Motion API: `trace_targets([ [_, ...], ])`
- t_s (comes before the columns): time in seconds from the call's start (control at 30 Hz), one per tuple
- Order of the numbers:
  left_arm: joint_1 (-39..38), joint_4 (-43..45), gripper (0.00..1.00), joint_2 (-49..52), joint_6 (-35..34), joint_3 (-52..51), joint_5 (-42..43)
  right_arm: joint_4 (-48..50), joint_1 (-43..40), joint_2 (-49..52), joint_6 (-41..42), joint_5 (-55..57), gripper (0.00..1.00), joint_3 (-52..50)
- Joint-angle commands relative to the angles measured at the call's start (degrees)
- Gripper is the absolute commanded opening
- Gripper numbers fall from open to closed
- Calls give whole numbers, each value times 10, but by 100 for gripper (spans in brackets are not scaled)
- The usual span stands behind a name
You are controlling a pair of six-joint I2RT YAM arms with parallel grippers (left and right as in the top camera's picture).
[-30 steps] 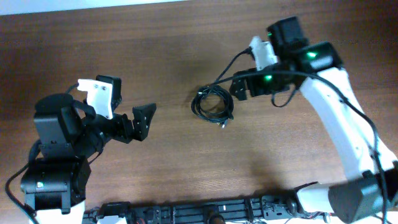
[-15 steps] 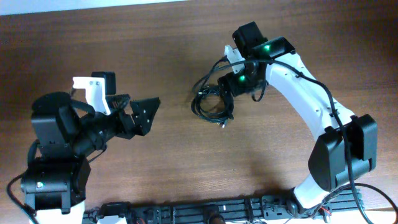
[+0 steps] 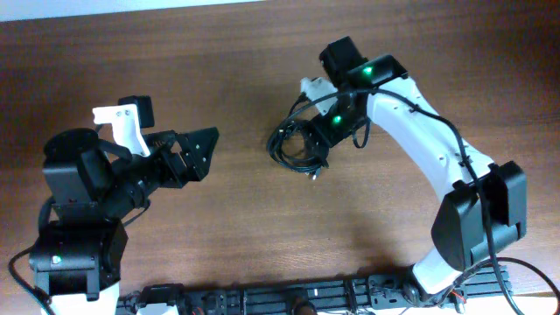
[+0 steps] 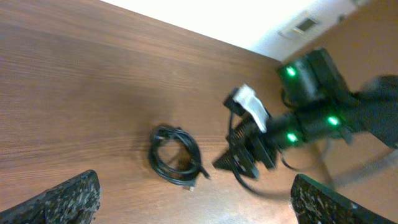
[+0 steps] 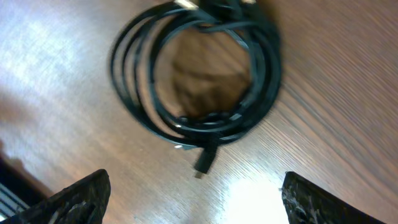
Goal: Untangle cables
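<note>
The cables [image 3: 293, 155] lie as one coiled bundle of thin black cords on the wooden table, right of centre. In the right wrist view the coil [image 5: 205, 124] fills the upper half, with a small plug [image 5: 204, 163] sticking out below it. My right gripper [image 3: 312, 134] is open and hovers just above the coil's upper right edge; its fingers [image 5: 196, 180] hold nothing. My left gripper [image 3: 199, 157] is open and empty, well to the left of the coil and pointing at it. The left wrist view shows the coil [image 4: 176, 163] ahead of the open fingers [image 4: 194, 190], with the right gripper [image 4: 242, 158] beside it.
The brown wooden table [image 3: 219, 61] bears nothing but the coil. A rail with fittings [image 3: 280, 302] runs along the front edge. The right arm [image 3: 420, 131] arches over the table's right side, with its own thick black wire along it.
My right arm has swung left and down, from beside the coil to right over its upper right edge. My left gripper has drifted slightly up and left. The coil has not moved.
</note>
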Motion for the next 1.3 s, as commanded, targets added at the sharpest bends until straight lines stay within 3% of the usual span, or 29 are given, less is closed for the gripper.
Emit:
trace_targets([
  [0.0, -1, 0, 99, 8, -3, 9, -40, 8, 42, 7, -81, -7, 88, -1],
  [0.17, -1, 0, 99, 10, -3, 9, -38, 33, 93, 22, -164, 0, 94, -1],
  [0.3, -1, -1, 99, 10, -3, 9, -33, 50, 105, 65, -172, 49, 94, -1],
  [0.4, -1, -1, 99, 10, -3, 9, -33, 64, 105, 100, -172, 50, 88, -1],
  [0.47, -1, 0, 99, 10, -3, 9, -33, 64, 104, 117, -172, 51, 72, -1],
  [0.57, -1, 0, 99, 10, -3, 9, -33, 64, 105, 138, -172, 51, 67, -1],
  [0.63, -1, 0, 99, 10, -3, 9, -33, 66, 105, 148, -172, 50, 54, -1],
  [0.67, -1, 0, 99, 10, -3, 10, -33, 66, 105, 151, -171, 50, 52, -1],
  [0.73, -1, 0, 99, 10, -3, 10, -33, 66, 105, 153, -171, 51, 33, -1],
  [0.8, -1, 0, 99, 10, -3, 10, -33, 66, 105, 153, -171, 51, 4, -1],
  [1.1, -1, 0, 99, 10, -3, 9, -34, 32, 104, 126, -169, 51, 4, 39],
  [1.27, -1, -3, 99, 10, -1, 10, -34, 20, 103, 75, -96, 51, 4, 116],
])
